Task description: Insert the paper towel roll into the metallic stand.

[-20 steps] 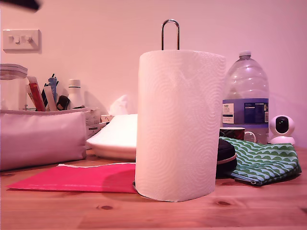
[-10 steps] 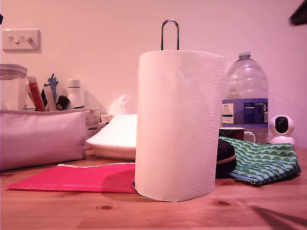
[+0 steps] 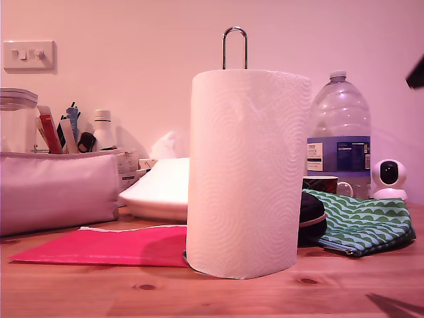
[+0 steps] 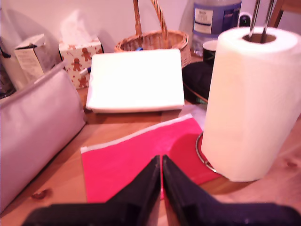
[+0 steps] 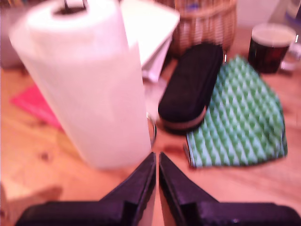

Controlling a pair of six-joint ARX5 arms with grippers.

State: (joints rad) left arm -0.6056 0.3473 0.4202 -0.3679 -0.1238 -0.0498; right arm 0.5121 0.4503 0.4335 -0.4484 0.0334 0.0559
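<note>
1. The paper towel roll (image 3: pixel 248 172), a large thick white cylinder embossed with swirls and circles, stands upright on the wooden table (image 3: pixel 212 295) near the middle of the exterior view.
2. The metallic stand (image 3: pixel 235 46), a thin shiny chrome wire holder, runs up through the roll's hollow core; its narrow loop rises above the roll's top, and in the first wrist view part of its ring base (image 4: pixel 201 151) shows beneath the roll.
3. My first gripper (image 4: pixel 161 162) has its two dark jaws pressed together with nothing between them, above a flat pink-red envelope (image 4: pixel 136 162) lying on the table, apart from the roll.
4. My second gripper (image 5: pixel 156 160) also has its jaws together and empty, close to the roll's lower part but not touching it; that view is blurred.
5. At the exterior view's right stand a big clear plastic water bottle (image 3: pixel 339 132) with a blue label whose print is too small to read, and a small white round camera (image 3: pixel 388 177).
6. A green pouch with a white scallop pattern (image 3: pixel 361 225) lies beside a black oval case (image 5: pixel 190 89) and a dark mug (image 5: pixel 272 47).
7. At the exterior view's left is a grey-lilac soft case (image 3: pixel 58 192); behind it a tissue box printed with gingerbread figures (image 4: pixel 80 59).
8. A white flat folded stack (image 4: pixel 136 80) lies in front of a wicker basket (image 4: pixel 153 42).
9. A white wall switch (image 3: pixel 28 55) sits on the wall.
</note>
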